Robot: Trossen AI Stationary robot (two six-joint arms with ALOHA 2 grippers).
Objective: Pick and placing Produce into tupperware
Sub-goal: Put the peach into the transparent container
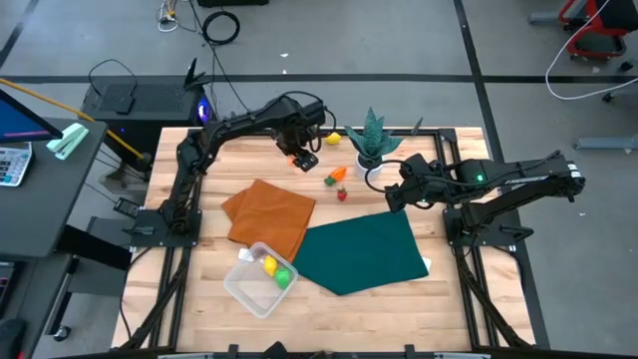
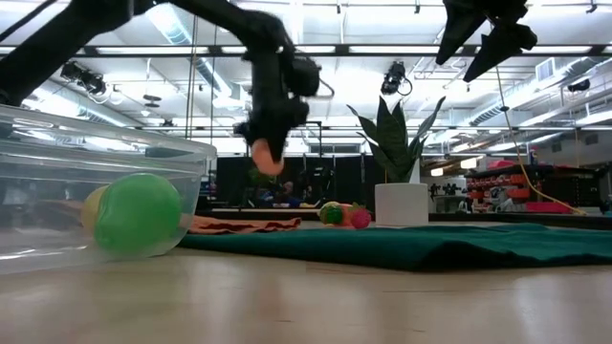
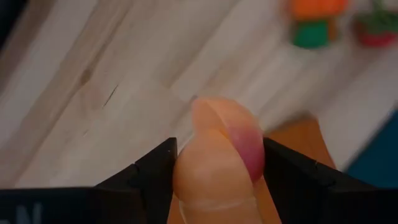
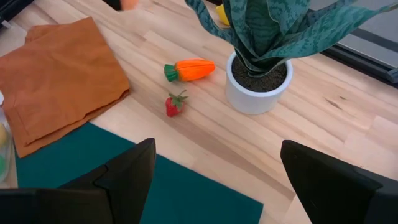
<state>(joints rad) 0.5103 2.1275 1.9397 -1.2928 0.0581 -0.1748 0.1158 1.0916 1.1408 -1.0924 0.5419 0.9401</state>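
Peach-orange fruit (image 1: 297, 157) is sitting clamped in the left pincer (image 1: 299, 158) above the bench's (image 1: 199, 309) far side, seen from overhead. At bench level, the clear tupperware (image 2: 57, 153) is holding yellow and green pieces. The right pincer (image 4: 211, 177) is hanging with fingers apart near the carrot (image 4: 189, 69) and strawberry (image 4: 173, 104).

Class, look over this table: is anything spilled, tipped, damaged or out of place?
Nothing stands out. The tub sits upright, the plant stands, and the carrot and strawberry lie loose. The left gripper holds a peach.
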